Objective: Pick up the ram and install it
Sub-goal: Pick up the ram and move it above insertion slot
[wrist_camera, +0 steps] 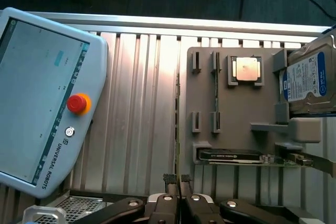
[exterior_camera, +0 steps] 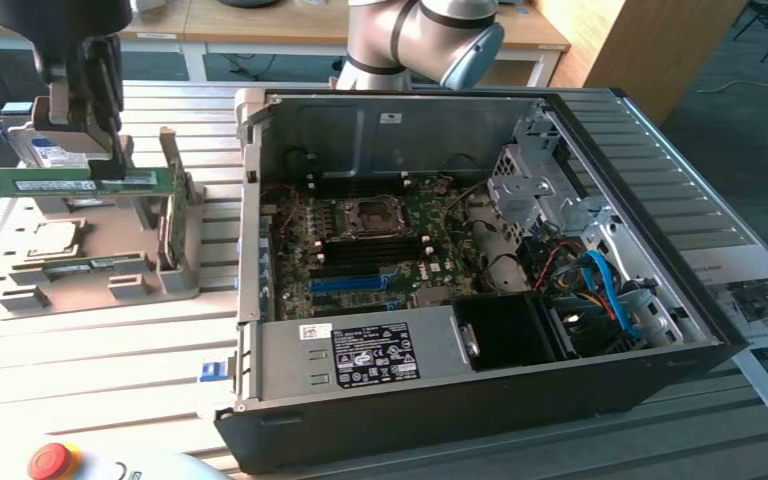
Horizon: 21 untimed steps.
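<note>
The open computer case (exterior_camera: 491, 400), black sheet steel around a green motherboard (exterior_camera: 424, 235), takes up the exterior view's right of the ribbed aluminium counter (exterior_camera: 91, 350). A grey moulded fixture (exterior_camera: 131, 290) stands at the exterior view's left. Above it I see the end effector (exterior_camera: 107, 170) narrowed to a thin pinch on the ram (exterior_camera: 24, 182), a flat green stick held level and clear of the fixture. I judge the ram light, stiff and easily cracked. The grip belongs mid-length on the flat faces, with modest force.
</note>
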Motion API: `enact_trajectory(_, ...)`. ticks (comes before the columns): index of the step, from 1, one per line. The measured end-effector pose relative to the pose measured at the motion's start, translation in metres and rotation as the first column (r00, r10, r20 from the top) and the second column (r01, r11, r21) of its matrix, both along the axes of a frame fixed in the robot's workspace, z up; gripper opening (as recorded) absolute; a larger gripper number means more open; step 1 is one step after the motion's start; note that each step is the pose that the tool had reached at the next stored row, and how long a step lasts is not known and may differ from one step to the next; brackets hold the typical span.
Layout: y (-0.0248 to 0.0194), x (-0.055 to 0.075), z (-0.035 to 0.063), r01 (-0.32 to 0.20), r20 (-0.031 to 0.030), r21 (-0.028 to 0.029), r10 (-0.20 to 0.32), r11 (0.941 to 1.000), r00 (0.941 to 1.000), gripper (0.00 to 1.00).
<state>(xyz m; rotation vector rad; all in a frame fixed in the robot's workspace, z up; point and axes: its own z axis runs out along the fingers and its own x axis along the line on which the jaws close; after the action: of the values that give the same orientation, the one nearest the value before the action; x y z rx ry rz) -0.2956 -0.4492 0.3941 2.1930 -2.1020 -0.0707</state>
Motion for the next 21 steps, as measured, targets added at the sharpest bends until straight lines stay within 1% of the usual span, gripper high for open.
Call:
enact_trajectory(13,-0.0112,0.031,0.0000,0.000,-0.0144,0.0000,0.000,1.0000,0.9999,0.12)
enact_trajectory(21,-0.0180,0.049,0.0000,0.000,-0.0219,0.0000,0.000,1.0000,0.9998,0.12)
